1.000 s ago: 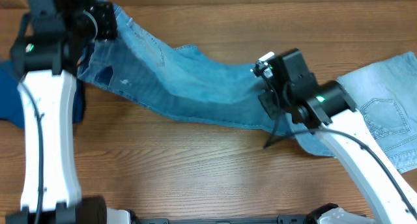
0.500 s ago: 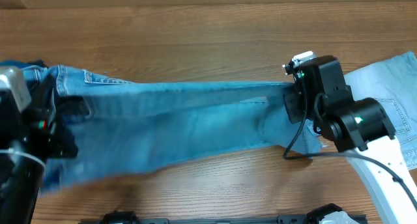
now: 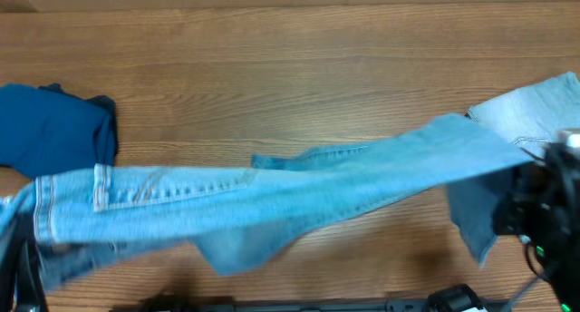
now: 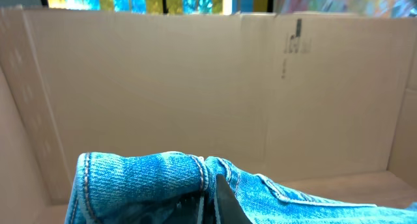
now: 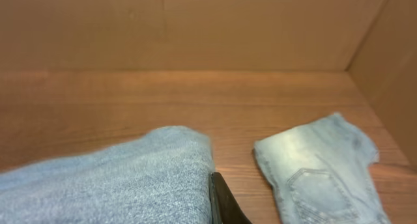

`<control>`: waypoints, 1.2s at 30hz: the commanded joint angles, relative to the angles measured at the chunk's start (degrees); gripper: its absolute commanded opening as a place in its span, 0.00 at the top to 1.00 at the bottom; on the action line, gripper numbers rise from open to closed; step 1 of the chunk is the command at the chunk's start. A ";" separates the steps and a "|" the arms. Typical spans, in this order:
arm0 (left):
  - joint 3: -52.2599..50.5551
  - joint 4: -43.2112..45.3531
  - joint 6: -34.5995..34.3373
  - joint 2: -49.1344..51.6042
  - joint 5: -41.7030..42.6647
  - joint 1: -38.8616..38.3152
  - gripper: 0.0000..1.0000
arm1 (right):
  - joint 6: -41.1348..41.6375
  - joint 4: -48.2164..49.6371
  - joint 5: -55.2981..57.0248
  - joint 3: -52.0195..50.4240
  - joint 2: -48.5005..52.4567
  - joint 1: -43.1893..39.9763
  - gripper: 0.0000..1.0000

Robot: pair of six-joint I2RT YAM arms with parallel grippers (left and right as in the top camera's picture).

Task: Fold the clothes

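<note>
Overhead, long light-blue denim jeans (image 3: 272, 190) stretch above the wooden table (image 3: 272, 58), waistband clamped in the left gripper (image 4: 218, 204) at its left edge, leg clamped in the right gripper (image 5: 221, 201) at its right.

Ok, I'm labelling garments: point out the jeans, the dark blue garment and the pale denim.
jeans (image 3: 272, 199), overhead view, middle of the leg.
dark blue garment (image 3: 54, 131), overhead view, its middle.
pale denim (image 5: 306, 152), right wrist view, above the pocket.

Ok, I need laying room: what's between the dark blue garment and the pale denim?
Overhead, mostly bare table; the stretched jeans span the gap along its near side, reaching the pale denim.
</note>
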 commanded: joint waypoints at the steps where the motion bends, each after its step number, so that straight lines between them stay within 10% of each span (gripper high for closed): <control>1: 4.48 0.96 -1.44 -0.46 -0.02 0.44 0.96 | 1.36 -0.74 5.51 9.60 0.09 -0.79 0.96; 18: 6.97 17.86 -8.13 -0.39 14.27 0.44 0.96 | 1.03 -9.68 18.78 40.76 0.09 -0.74 0.96; 28: -11.37 -1.27 -0.20 15.58 3.96 0.44 0.96 | 4.31 -4.13 6.67 8.33 13.03 -0.76 0.96; 36: -17.68 1.20 4.44 44.54 -3.32 0.44 0.96 | -4.24 9.94 -3.30 0.72 46.40 -3.80 0.96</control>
